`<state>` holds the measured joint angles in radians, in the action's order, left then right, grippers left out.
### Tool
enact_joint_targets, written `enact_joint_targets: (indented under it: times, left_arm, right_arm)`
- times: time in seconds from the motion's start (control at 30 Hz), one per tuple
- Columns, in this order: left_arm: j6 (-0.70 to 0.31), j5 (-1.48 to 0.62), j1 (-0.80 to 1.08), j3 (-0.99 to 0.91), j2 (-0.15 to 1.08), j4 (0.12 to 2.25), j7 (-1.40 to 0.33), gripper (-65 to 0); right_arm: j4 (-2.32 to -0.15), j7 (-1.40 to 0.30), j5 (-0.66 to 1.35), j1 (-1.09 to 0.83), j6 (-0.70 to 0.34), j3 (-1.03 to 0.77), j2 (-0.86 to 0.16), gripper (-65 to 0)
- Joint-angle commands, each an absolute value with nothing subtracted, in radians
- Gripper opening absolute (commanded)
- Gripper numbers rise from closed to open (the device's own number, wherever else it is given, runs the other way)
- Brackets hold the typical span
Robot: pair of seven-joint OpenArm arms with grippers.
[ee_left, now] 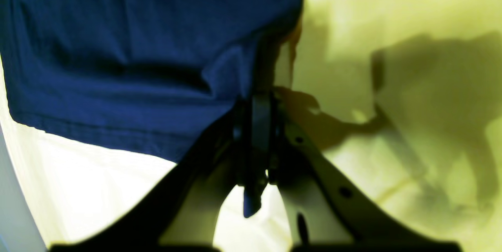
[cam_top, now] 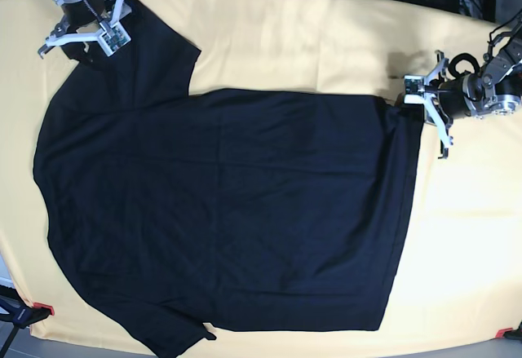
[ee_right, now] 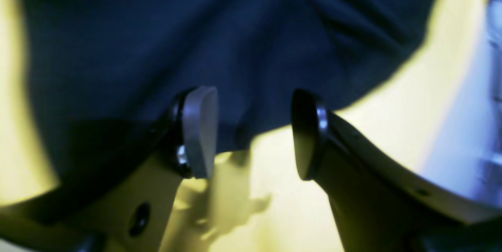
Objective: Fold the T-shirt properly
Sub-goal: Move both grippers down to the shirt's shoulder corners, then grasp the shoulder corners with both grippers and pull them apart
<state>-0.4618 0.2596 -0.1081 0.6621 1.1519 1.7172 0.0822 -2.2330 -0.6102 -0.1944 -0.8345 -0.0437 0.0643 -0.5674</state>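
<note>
Black T-shirt (cam_top: 220, 211) lies flat, unfolded; my left gripper (ee_left: 257, 99) pinches its hem corner, right gripper (ee_right: 253, 134) gapes empty.

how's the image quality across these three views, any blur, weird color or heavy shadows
Left wrist: soft focus, T-shirt reads bright blue, cloth greenish with dark arm shadows beside the left gripper. Right wrist: blurriest, shirt edge smeared, cloth glaring yellow, right gripper soft. Base: sharp and evenly lit, shirt nearly black with few folds visible.
</note>
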Motion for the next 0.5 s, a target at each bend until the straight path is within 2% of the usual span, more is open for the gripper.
enact_joint_targets:
  times: [0.0,0.2,0.47]
  left_arm:
    - [-0.457,0.251,-0.12,0.654,1.179,1.729,0.097,-65.0]
    - [-0.456,0.25,-0.12,0.654,1.183,1.729,0.097,-65.0]
    - [-0.456,0.25,-0.12,0.654,1.183,1.729,0.097,-65.0]
  right_arm:
    - [-2.249,-0.598,-0.202,-0.834,-0.033,0.059,-0.577,-32.2]
    - [-2.21,-0.593,-0.148,-0.833,-0.087,0.059,-0.576,-32.2]
    - [-2.082,-0.583,-0.149,-0.756,-0.099,0.059,-0.577,-32.2]
